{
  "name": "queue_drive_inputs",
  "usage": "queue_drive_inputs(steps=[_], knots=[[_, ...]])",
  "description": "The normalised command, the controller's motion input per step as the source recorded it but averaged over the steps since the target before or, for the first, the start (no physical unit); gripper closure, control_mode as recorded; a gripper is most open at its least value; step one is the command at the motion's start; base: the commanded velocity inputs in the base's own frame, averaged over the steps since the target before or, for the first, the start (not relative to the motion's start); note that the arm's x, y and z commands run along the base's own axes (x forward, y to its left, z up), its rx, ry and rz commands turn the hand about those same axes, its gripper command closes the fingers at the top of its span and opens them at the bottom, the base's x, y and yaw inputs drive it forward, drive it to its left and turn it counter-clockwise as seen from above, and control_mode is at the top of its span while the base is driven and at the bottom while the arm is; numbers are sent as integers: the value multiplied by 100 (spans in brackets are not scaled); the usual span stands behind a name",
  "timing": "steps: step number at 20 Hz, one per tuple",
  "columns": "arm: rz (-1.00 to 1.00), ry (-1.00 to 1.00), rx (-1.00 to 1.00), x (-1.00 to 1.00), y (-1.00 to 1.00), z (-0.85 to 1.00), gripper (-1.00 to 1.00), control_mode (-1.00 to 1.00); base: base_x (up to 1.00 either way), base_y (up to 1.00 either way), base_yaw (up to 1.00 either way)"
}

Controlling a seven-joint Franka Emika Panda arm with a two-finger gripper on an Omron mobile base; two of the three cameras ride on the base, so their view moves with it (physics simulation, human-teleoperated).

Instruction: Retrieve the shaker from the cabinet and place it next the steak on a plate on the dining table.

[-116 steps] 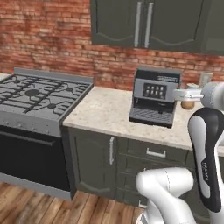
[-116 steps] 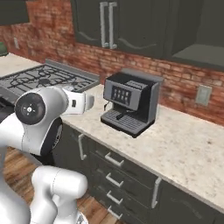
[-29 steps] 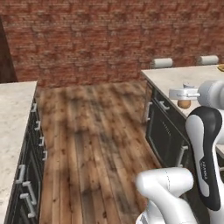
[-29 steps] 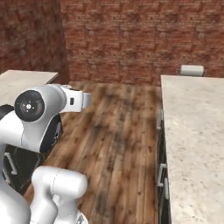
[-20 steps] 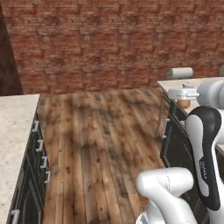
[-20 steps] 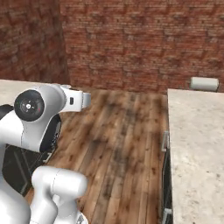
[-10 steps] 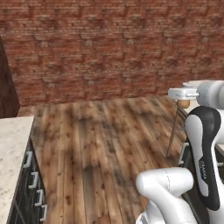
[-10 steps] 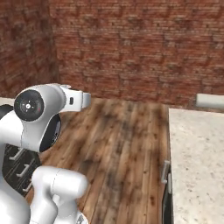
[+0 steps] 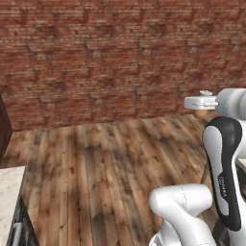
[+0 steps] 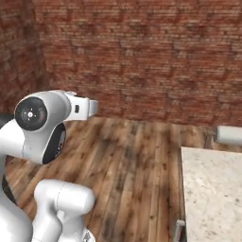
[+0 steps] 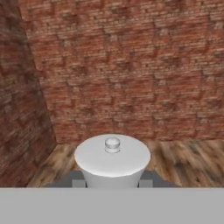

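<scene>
I am facing a wide brick wall (image 9: 120, 57) with a wooden floor (image 9: 105, 173) running up to it, and my arm is held high in front of the base. In the right base view a corner of the pale speckled surface (image 10: 212, 194) is showing at lower right, which I am taking for the dining table; the left base view is giving me only a bit of that at its right edge, behind the arm, and a sliver of another pale top at its lower left. My tool (image 11: 112, 181) is clamped shut on the shaker (image 11: 112, 159), which is sitting between the fingers with its pale rounded top and small knob toward the hand camera; in the left base view a tan bit of it is peeking out by the wrist (image 9: 204, 114). I am judging it light, rigid and smooth, so a grip across the rounded body should be holding, though it could be slipping or twisting if I am swinging hard. Plate and steak are not yet ahead of me.
</scene>
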Motion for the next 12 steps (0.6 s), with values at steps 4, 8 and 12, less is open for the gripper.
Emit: queue_drive_inputs(steps=[4,8,12], knots=[[0,0,0,0,0,0,100,100,100,0,-17],[0,0,0,0,0,0,100,100,100,0,-27],[0,0,0,0,0,0,100,100,100,0,-37]])
